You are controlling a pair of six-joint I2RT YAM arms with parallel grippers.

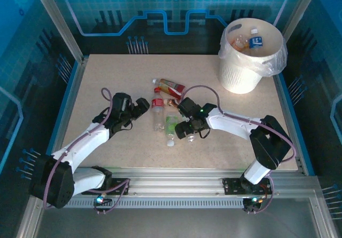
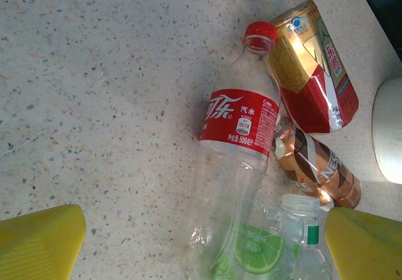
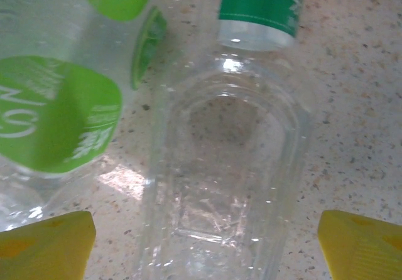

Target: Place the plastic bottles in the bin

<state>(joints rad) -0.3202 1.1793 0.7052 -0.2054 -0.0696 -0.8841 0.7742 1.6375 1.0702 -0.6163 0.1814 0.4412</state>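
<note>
Two grippers stand spread wide over a cluster of plastic bottles near the middle of the table (image 1: 107, 78). In the right wrist view, the right gripper (image 3: 204, 242) shows its yellow pads (image 3: 47, 242) in the two lower corners of the frame. A clear bottle with a green band (image 3: 226, 167) lies lengthwise between them, and neither pad is seen pressing on it. A lime-labelled bottle (image 3: 50, 117) lies just beside it at the left of that frame. In the left wrist view, the left gripper (image 2: 201, 242) likewise has its pads at the lower corners and grasps nothing. Ahead of it lies a red-labelled cola bottle (image 2: 235, 154), its red cap toward the top of the frame. To the right of the cola bottle lie a tea bottle with a red and gold label (image 2: 311, 66) and a brown bottle (image 2: 317, 167), each close against its neighbour. In the top view, the left gripper (image 1: 141, 108) sits just left of the cluster and the right gripper (image 1: 188, 132) at its lower right edge. The bin (image 1: 238, 78) stands well apart at the upper right corner of the table. It already holds several bottles, among them a blue-labelled one (image 1: 254, 39).
</note>
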